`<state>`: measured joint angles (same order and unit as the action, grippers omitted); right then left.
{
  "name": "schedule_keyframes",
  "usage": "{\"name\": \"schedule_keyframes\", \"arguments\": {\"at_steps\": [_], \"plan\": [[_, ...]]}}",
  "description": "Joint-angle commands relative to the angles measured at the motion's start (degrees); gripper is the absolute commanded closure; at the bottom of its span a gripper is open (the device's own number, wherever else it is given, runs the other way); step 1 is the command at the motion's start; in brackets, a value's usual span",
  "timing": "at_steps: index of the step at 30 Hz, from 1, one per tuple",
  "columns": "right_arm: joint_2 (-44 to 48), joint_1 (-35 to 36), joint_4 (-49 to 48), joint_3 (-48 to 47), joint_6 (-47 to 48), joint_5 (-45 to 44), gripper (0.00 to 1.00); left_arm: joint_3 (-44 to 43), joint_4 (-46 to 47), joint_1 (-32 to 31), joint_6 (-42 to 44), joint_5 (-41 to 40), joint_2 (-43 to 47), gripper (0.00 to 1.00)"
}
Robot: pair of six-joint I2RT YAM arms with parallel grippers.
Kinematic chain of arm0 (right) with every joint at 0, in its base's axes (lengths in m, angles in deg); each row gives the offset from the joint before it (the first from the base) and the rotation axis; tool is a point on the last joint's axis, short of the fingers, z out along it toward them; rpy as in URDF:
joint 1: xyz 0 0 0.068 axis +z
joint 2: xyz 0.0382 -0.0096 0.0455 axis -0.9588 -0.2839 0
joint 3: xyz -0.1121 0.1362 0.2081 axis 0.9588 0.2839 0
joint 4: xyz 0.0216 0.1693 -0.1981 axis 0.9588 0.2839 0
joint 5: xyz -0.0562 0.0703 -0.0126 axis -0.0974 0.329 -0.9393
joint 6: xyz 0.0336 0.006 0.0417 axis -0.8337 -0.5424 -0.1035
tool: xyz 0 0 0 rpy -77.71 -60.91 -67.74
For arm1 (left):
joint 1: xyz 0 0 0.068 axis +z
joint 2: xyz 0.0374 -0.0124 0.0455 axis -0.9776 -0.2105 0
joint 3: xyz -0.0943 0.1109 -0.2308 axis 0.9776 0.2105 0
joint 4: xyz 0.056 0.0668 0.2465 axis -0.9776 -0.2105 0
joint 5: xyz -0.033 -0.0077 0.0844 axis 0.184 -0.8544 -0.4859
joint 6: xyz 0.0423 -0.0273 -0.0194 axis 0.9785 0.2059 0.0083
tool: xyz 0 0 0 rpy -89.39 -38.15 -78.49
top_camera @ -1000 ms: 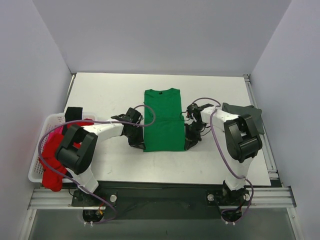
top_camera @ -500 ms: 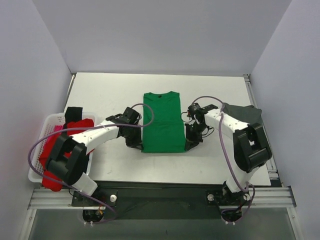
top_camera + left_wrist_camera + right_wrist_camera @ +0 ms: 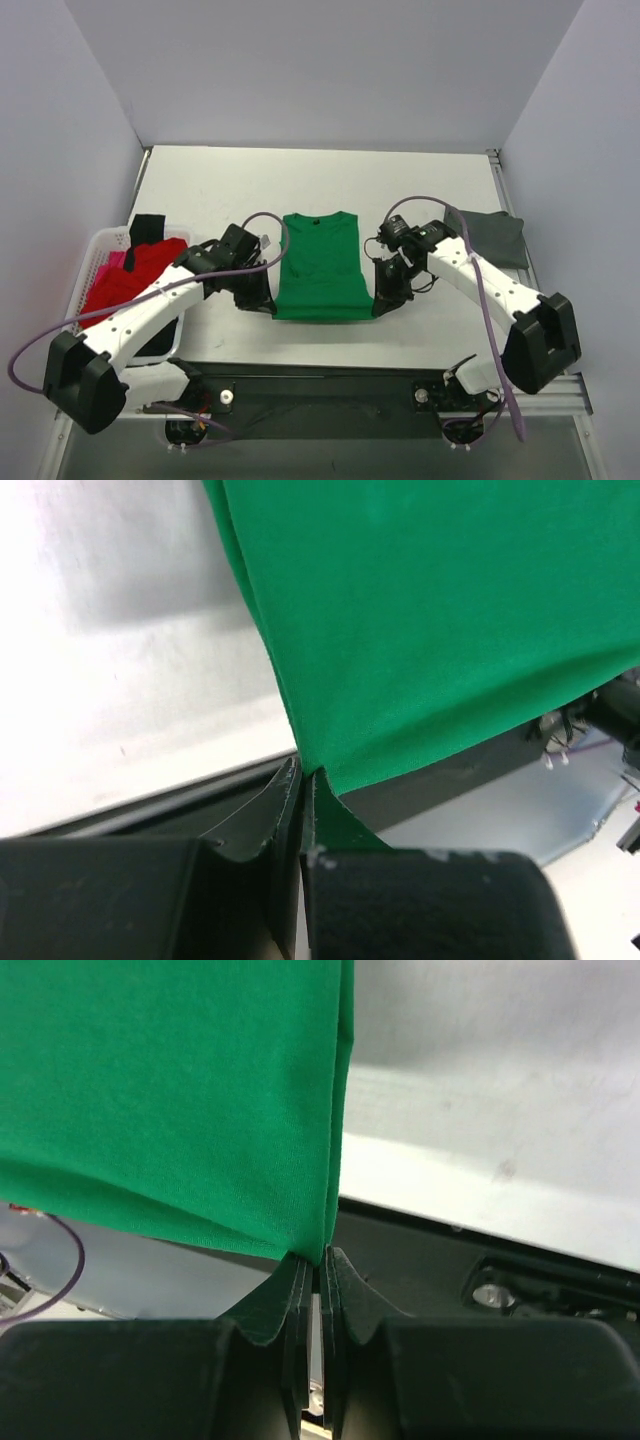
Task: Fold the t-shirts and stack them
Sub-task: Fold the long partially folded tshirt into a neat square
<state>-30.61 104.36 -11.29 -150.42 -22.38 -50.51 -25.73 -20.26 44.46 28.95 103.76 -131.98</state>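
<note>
Left jaws and right jaws each pinch a hem corner of the green t-shirt (image 3: 318, 270), which is spread between them, collar end beyond them on the table (image 3: 200, 190). Both bites look thin, at the very edge; uneven pulling could slip one corner free, skewing the fold

white table (image 3: 200, 190), pale grey walls (image 3: 320, 70)

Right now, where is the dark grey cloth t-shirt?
In the top view, the dark grey cloth t-shirt lies on the right side of the white table, just behind the right arm, apart from the bright green t-shirt at centre.
</note>
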Motion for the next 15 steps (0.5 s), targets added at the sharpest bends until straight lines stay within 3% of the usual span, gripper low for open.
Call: {"name": "schedule_keyframes", "arguments": {"at_steps": [1, 8, 15], "plan": [[6.8, 1.6, 10.6, 0.5, -2.9, -2.2, 1.00, -0.3, -9.0, -0.7, -1.2, 0.0, 5.9, 1.00], [13.5, 3.3, 15.2, -2.6, -6.8, -1.6, 1.00, -6.7, -15.5, -1.3, -4.4, 2.0, 11.8, 1.00], [9.1, 3.0, 15.4, -8.9, -5.7, -6.5, 1.00, -8.7, -10.3, -1.3, -5.2, 3.5, 8.0, 1.00]]}}
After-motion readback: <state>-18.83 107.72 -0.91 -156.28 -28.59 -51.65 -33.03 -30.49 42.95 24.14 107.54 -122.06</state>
